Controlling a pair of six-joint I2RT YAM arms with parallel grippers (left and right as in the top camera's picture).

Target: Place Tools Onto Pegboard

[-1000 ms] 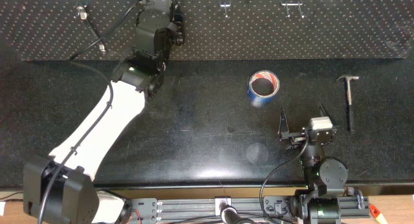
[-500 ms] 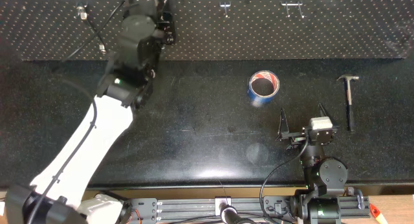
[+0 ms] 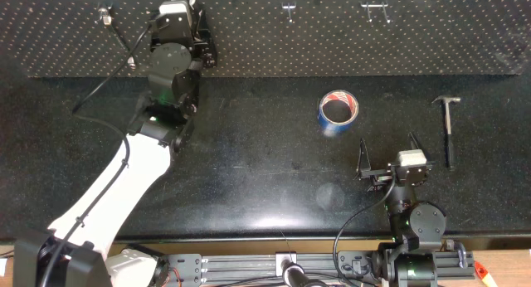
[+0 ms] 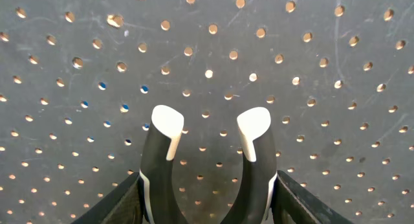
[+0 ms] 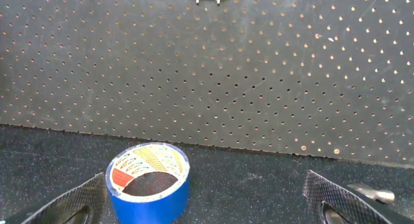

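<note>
While the left gripper [image 4: 210, 130] hangs half open around a tool with black-and-white handles before the pegboard [image 3: 332, 38] and the right gripper [image 3: 388, 152], agape and empty, sits farther from it, the hammer [image 3: 448, 133] lying near its edge, probably stiff and head-heavy, invites a grip near the head.

A black, finely speckled table [image 3: 249, 171] carries two loose things, both on its right half. A roll of blue tape [image 3: 338, 112] with a red-and-white printed core lies flat on one face, its hole turned upward, near the foot of the dark perforated pegboard [image 3: 332, 38] that rises along the table's far edge. Well apart from it, toward the right edge, lies a small hammer [image 3: 448, 129] with a metal head and a black handle, head toward the pegboard, handle pointing back toward the near side.
</note>
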